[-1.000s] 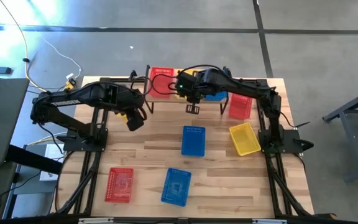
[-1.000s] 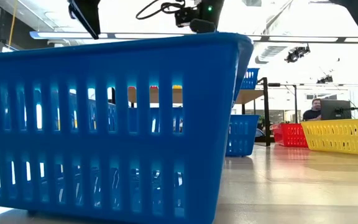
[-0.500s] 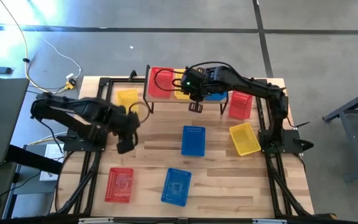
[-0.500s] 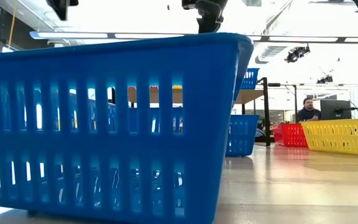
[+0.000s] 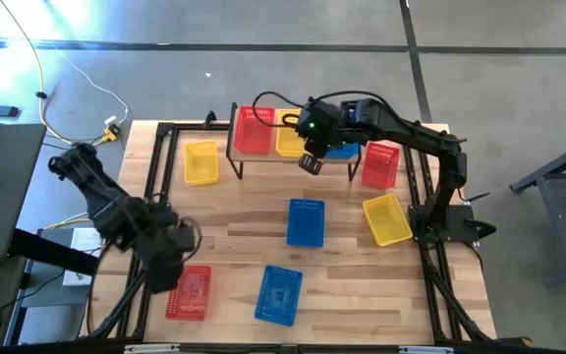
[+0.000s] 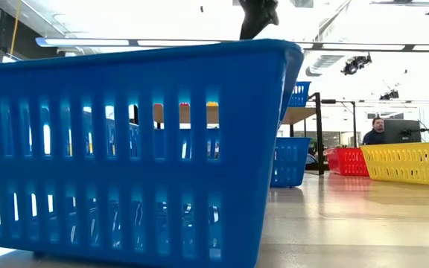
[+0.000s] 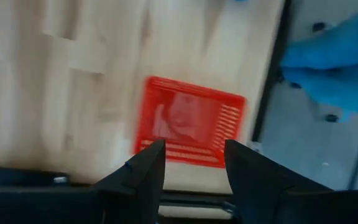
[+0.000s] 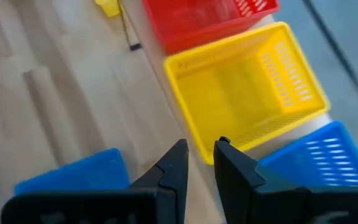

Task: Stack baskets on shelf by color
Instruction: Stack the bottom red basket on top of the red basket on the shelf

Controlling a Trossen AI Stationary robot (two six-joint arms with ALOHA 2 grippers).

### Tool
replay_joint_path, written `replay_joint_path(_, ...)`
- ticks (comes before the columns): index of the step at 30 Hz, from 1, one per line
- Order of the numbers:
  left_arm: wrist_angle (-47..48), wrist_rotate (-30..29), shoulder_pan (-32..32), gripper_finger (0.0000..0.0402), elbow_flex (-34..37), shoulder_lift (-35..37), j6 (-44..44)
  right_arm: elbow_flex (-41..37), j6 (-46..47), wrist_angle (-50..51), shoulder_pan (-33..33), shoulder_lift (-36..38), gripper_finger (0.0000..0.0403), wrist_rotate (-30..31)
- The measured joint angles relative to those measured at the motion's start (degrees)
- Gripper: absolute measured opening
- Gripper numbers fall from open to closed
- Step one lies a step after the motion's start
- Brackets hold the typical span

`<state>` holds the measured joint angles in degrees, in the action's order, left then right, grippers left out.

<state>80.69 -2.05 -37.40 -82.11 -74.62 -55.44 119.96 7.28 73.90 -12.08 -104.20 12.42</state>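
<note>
The left claw (image 5: 170, 267) is hanging over the desk's (image 5: 234, 226) near-left corner, fingers apart and empty, just beside a red basket (image 5: 189, 292) lying flat there. That basket is looking like thin, springy plastic mesh, very light and a bit slick; I'd judge a pinch on one short rim wall is the sensible hold, since the slotted sides would flex if squeezed across. A yellow basket (image 5: 200, 162) is sitting near the far-left edge. On the shelf (image 5: 293, 158), a pale plank on black legs along the far edge, red (image 5: 254, 130), yellow (image 5: 289, 139) and blue (image 5: 340, 150) baskets are standing side by side. The right claw (image 5: 310, 163) is hovering at the shelf's front edge, fingers slightly apart, holding nothing. More blue (image 5: 306, 221), yellow (image 5: 386, 218) and red (image 5: 380, 164) baskets are waiting on the desk.
</note>
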Motion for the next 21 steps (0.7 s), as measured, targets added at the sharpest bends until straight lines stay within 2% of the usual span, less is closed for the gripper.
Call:
replay_joint_path(3, -2.2, -0.6, -6.2, 0.0156, 0.0, -2.2, -3.6, 0.0, 2.0, -0.1, 0.9, 0.1, 0.0064, -2.1)
replay_joint_path(9, -4.7, -3.6, -15.7, 0.0156, 0.0, -8.1, -7.3, 0.0, 5.8, -0.1, 3.1, 0.1, 0.0064, -2.4)
replay_joint_path(15, -5.5, -4.1, -20.7, 0.0156, 0.0, -13.9, -7.5, 0.0, 5.8, -0.1, 5.5, 0.1, 0.0064, -2.4)
replay_joint_path(21, -10.6, -6.4, -23.4, 0.0156, 0.0, -19.0, -7.5, 0.0, 6.0, -0.2, 6.8, 0.1, 0.0064, -2.4)
